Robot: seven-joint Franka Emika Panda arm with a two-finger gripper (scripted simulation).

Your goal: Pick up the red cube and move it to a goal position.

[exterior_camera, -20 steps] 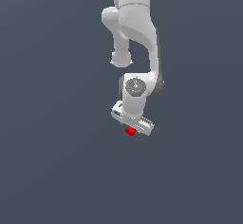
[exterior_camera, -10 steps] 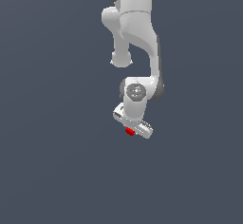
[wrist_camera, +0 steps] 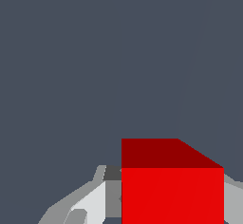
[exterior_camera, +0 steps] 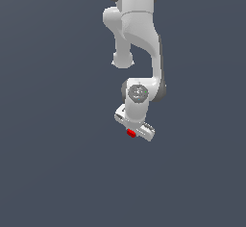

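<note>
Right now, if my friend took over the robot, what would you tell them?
Gripper: its jaws are shut on the red cube, one either side of it in the wrist view.
Red cube: in the exterior view only a small bit shows under the white hand.
Done: the cube is grasped.
Left: carry it to the goal position. No goal marker shows in either view, so I cannot say how far off it is.
</note>
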